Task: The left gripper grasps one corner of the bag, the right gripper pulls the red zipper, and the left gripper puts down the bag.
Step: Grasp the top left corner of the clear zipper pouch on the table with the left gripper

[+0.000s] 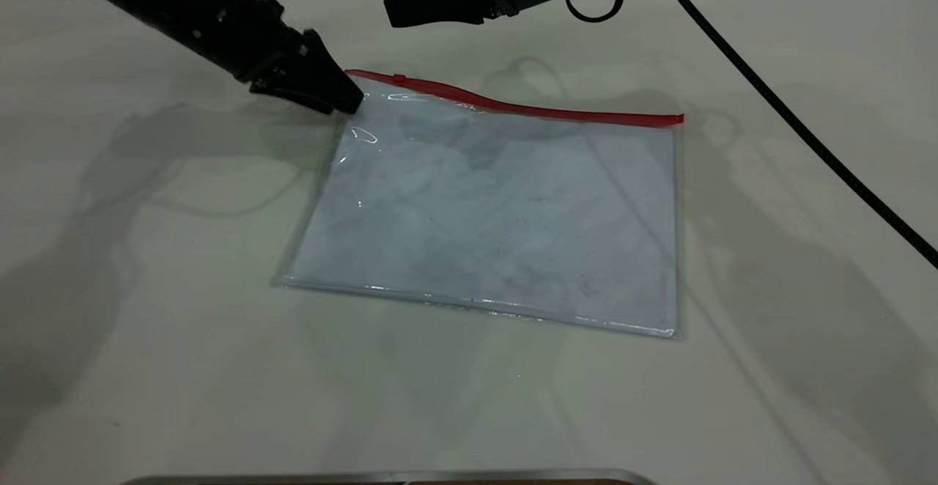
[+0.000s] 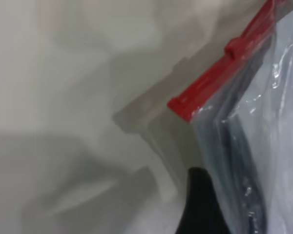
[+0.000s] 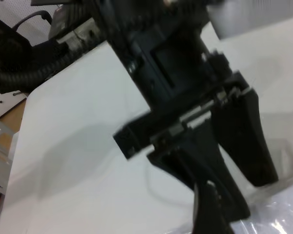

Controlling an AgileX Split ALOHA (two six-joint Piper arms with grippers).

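Bag [image 1: 506, 214] flat on table [image 1: 146, 360], red zipper [image 1: 527, 108] along far edge, slider near left end. Left gripper [image 1: 352, 100] at far-left corner, grip cannot be told. Right gripper [image 1: 390, 12] hovers beyond, aperture unclear.

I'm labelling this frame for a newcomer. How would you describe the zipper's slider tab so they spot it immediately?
Start at the clear bag lying on the white table. Follow the red zipper on its far edge toward the left tool. The slider tab is the small raised red bump on that otherwise flat strip.
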